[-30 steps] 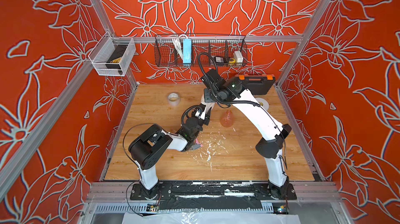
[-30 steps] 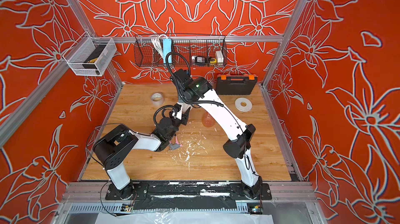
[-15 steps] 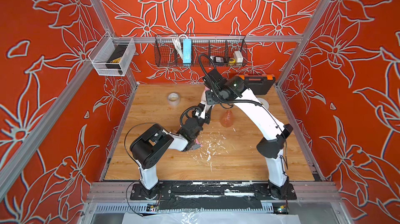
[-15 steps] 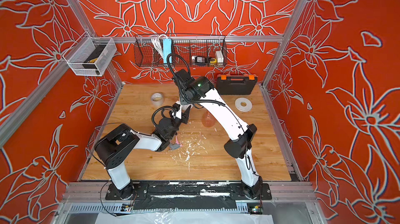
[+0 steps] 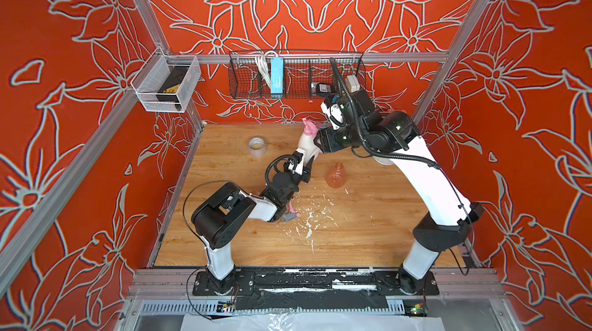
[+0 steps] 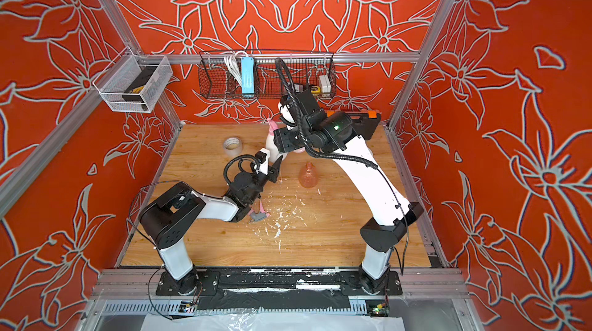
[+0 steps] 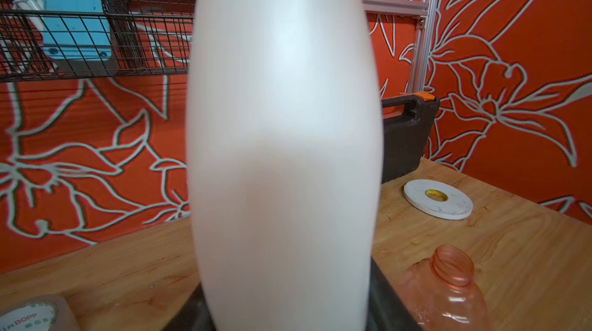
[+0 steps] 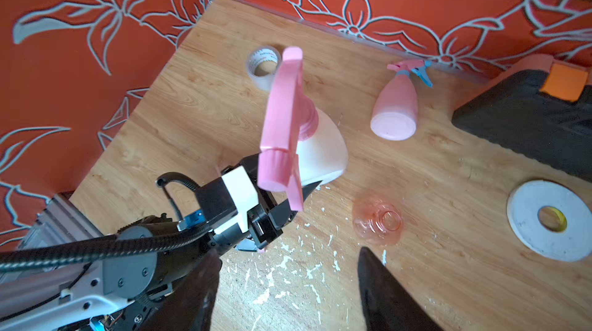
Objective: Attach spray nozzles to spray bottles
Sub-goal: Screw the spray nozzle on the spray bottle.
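Three bottles show, and the one that matters sits in your left gripper (image 6: 271,163): the cream-white bottle (image 8: 323,150), clamped low on its belly between the black fingers (image 8: 307,190) and leaning a little off upright. The all pink nozzle (image 8: 283,115) sits on its neck, collar down over the mouth (whether it is screwed tight cannot be told). Your right gripper (image 8: 288,252) hangs near that nozzle, higher and off to one side. Its jaws are spread, with nothing between them and nothing touching the pink plastic.

Just beside the held bottle, on the right gripper's side, the orange bottle (image 8: 379,223) stands on the table (image 8: 464,281) with its mouth bare. Beyond the left fingertips the pink bottle (image 8: 395,105) lies on its side, wearing the pink-and-blue nozzle (image 8: 413,68). Under your left forearm the pink-and-grey nozzle (image 6: 259,215) lies loose among white flecks (image 5: 309,217).

For writing, you get little. The clear tape roll (image 7: 28,315), on the left gripper's far side from the orange bottle, reads "BOPP" on its core, with a smaller line beneath too blurred to read. The white tape roll (image 7: 437,203) lies flat past the orange bottle, its core yellow, near the black case (image 7: 403,140) with orange latches.
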Available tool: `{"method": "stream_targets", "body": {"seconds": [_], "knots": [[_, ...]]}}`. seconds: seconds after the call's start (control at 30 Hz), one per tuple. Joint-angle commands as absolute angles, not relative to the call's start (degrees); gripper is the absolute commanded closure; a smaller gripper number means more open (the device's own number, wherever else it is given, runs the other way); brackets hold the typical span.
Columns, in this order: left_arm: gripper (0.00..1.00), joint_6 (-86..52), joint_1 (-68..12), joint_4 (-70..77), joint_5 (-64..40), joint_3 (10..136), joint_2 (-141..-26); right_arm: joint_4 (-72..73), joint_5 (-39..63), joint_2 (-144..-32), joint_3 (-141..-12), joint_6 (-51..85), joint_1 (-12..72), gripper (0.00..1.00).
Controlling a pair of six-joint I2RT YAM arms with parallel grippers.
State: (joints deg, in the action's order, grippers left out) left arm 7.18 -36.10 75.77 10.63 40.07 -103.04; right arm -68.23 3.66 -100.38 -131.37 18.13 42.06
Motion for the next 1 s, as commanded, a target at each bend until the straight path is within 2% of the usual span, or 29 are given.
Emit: {"method": "stream_targets", "body": {"seconds": [0.0, 0.23, 0.7, 0.87, 0.97], "knots": [[0.69, 6.4, -35.9, 77.1, 9.0, 41.2, -101.6, -65.6, 8.8, -101.5, -130.6, 13.5, 40.6, 0.31], [0.69, 6.4, -36.0, 76.3, 8.2, 41.2, -100.9, -67.2, 12.6, -107.5, -137.0, 13.0, 40.6, 0.34], [0.70, 6.2, -35.9, 74.6, 6.9, 41.2, -99.4, -62.1, 16.8, -112.8, -141.1, 20.0, 43.8, 0.43], [0.70, 7.7, -35.9, 74.4, 4.8, 40.7, -98.6, -64.6, 14.3, -112.6, -142.1, 17.5, 43.7, 0.43], [0.69, 7.6, -34.5, 72.9, -1.1, 40.5, -98.0, -66.8, 16.4, -110.0, -141.6, 13.0, 42.8, 0.40]]}}
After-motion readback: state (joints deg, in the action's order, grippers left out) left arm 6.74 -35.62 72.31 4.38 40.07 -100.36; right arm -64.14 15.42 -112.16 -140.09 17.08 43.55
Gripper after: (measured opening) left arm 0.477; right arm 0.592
